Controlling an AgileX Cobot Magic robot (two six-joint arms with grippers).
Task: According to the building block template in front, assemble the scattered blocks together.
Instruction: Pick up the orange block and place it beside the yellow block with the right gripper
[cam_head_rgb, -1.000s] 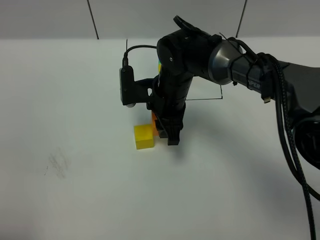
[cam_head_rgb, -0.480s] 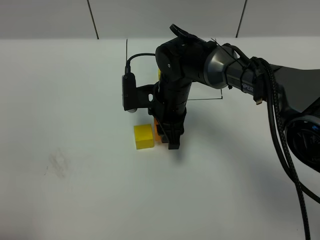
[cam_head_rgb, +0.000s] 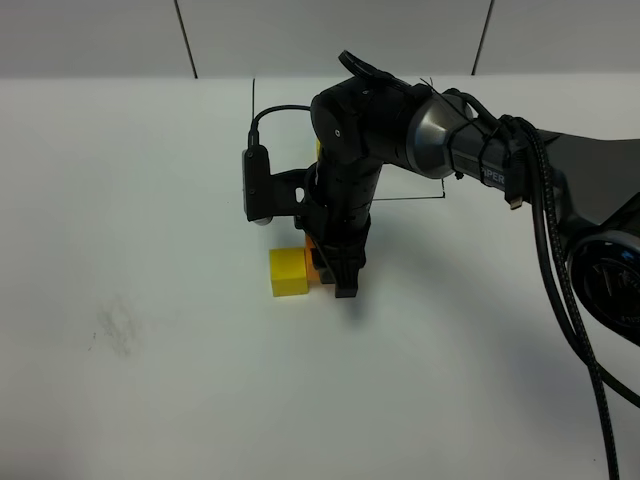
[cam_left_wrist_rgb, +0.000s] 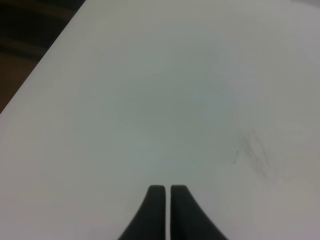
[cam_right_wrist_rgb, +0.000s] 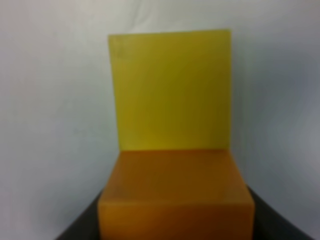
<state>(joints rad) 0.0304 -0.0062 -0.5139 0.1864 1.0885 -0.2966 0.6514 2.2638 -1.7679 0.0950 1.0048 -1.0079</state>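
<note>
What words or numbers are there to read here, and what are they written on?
"PER": white letters on the right arm, cut off by cables; the rest is too small to read.
Nothing is written on the yellow block, the orange block or the table. The grey smudge is not writing.

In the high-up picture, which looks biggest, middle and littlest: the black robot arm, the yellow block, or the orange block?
1. black robot arm, by far.
2. yellow block.
3. orange block, but only a sliver shows past the fingers, so its true size is unsure.
</note>
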